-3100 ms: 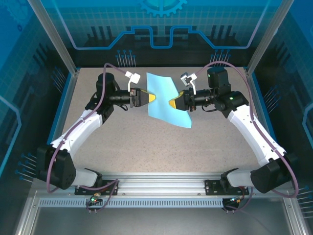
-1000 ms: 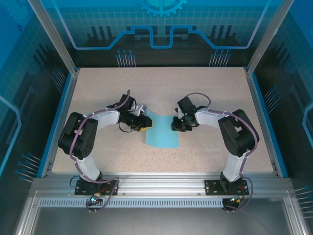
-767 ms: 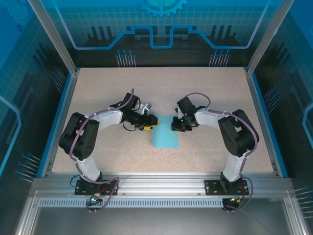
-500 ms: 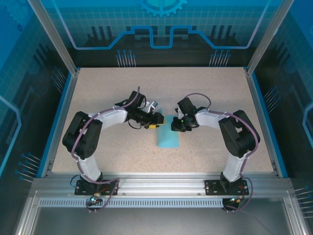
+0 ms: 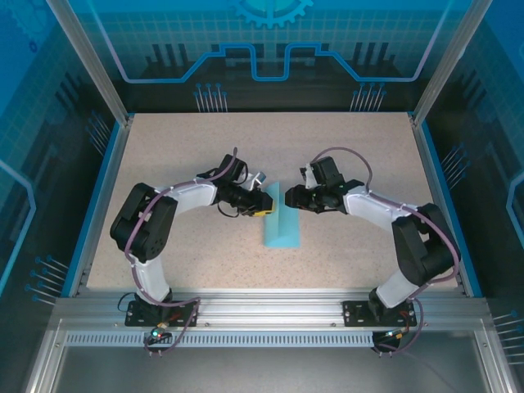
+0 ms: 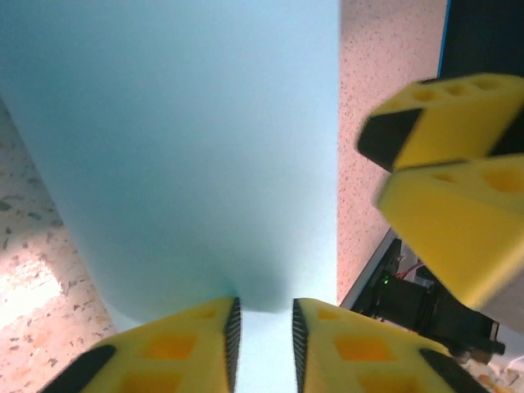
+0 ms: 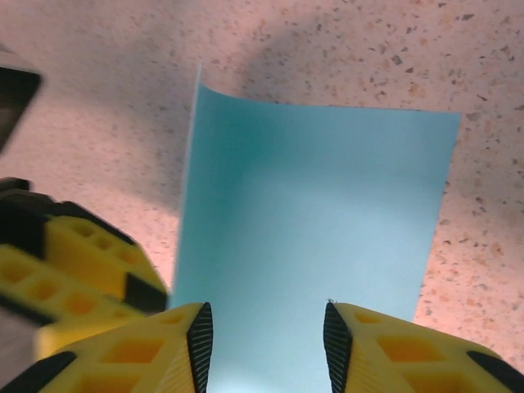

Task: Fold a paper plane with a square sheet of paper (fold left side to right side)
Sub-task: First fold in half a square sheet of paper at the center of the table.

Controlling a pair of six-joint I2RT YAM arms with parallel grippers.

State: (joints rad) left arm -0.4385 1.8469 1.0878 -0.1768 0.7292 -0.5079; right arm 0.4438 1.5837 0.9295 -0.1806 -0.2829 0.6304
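The square sheet of paper [image 5: 285,232] lies mid-table as a narrow light-blue strip, its left side lifted and curving over to the right. In the left wrist view this raised flap [image 6: 188,139] bends down to the tips of my left gripper [image 6: 264,307], whose jaws stand a narrow gap apart with the lower paper layer showing between them. From above, the left gripper [image 5: 264,202] sits at the strip's left edge. My right gripper [image 5: 288,197] faces it from the right. Its jaws stand well apart above the flat paper [image 7: 319,237], and the right gripper [image 7: 268,315] holds nothing.
The speckled beige tabletop [image 5: 188,262] surrounds the paper, bounded by blue side rails [image 5: 97,213] and aluminium posts [image 5: 90,65]. The two grippers' yellow fingers are only a few centimetres apart. The right gripper's fingers [image 6: 442,131] loom close in the left wrist view.
The left gripper swept right, carrying the sheet's left side over, so the paper looks narrower. The right gripper drew back slightly and its jaws opened.
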